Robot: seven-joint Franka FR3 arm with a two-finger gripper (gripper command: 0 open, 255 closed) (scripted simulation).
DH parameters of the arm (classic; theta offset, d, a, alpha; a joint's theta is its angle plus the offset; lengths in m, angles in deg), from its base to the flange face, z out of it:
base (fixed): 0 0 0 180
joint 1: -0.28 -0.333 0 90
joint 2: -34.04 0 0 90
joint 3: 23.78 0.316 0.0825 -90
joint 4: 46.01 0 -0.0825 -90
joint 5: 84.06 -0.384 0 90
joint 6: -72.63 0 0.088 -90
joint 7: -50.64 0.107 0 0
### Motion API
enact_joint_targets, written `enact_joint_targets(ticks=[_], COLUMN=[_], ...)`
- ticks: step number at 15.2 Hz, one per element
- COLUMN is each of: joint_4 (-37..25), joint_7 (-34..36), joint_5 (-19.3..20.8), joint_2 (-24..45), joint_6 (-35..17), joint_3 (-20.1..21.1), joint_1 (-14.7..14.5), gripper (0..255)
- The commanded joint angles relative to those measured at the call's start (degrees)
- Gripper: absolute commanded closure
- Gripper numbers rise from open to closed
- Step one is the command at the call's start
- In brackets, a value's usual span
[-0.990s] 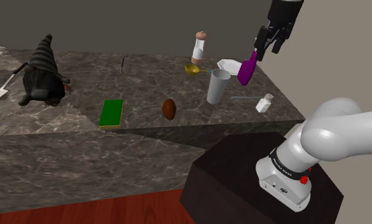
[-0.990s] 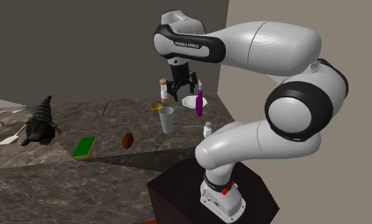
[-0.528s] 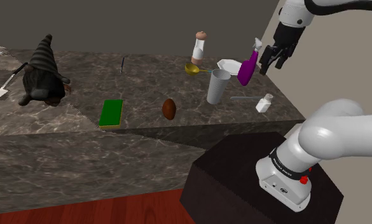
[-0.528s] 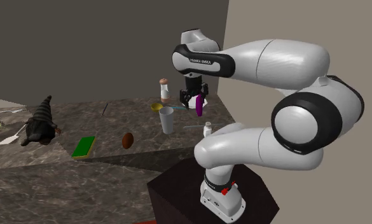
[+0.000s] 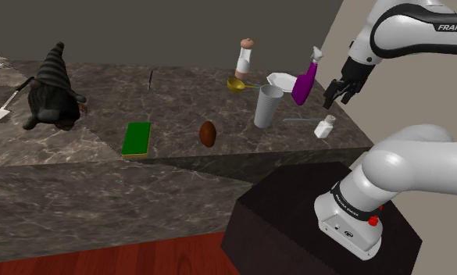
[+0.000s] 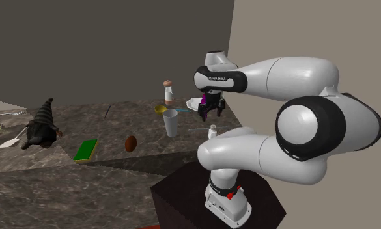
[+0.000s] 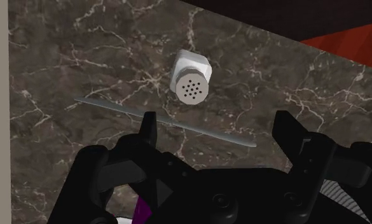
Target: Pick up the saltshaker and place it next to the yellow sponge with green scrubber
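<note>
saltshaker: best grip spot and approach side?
Take the saltshaker by its white body just below the holed cap, coming straight down from above. It stands upright on the counter with nothing touching its sides, and the open gripper looks down on its top. Keep the fingers off the thin grey rod lying beside it.

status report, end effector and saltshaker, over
End effector open, empty, above the saltshaker. Saltshaker upright on the counter, untouched. Thin grey utensil lies next to it; purple bottle close beside the end effector.
</note>
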State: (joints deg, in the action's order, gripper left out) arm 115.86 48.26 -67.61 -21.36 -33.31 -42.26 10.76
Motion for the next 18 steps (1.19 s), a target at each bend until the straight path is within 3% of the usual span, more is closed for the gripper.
enact_joint_targets(ticks=[1,9,16,17,18], joint_4=[2.5,7.1,7.1,7.1,7.1], joint_7=[-1.3,-1.1,-1.1,-1.1,-1.1], joint_5=[2.1,4.3,4.3,4.3,4.3], joint_2=[0.6,3.3,3.3,3.3,3.3], joint_6=[-3.8,-11.0,-11.0,-11.0,-11.0], joint_3=[-3.0,-5.1,-5.1,-5.1,-5.1], joint_1=[2.0,2.9,2.9,2.9,2.9], gripper=[0,0,0,255,255])
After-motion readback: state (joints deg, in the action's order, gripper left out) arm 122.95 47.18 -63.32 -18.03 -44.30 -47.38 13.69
